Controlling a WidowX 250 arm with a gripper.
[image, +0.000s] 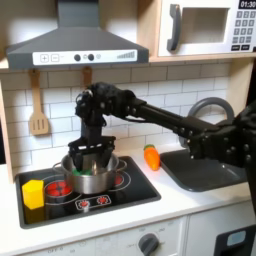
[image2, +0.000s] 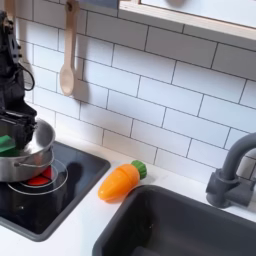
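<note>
My black gripper (image: 90, 158) hangs over a silver pot (image: 92, 180) on the toy stove (image: 130, 185), with its fingers reaching down to the pot's rim. In the second exterior view the gripper (image2: 14, 128) sits at the left edge above the pot (image2: 30, 160). Something green (image2: 8, 144) shows just under the fingers inside the pot. The rim hides the fingertips, so I cannot tell whether they hold the green thing. An orange carrot (image: 152, 156) (image2: 120, 182) lies on the counter between stove and sink.
A yellow block (image: 33, 192) stands on the stove's front left corner. The dark sink (image: 200, 172) (image2: 180, 225) with a grey faucet (image: 205, 108) (image2: 235, 175) is at the right in both exterior views. A wooden spatula (image: 38, 112) and spoon (image2: 67, 55) hang on the tiled wall.
</note>
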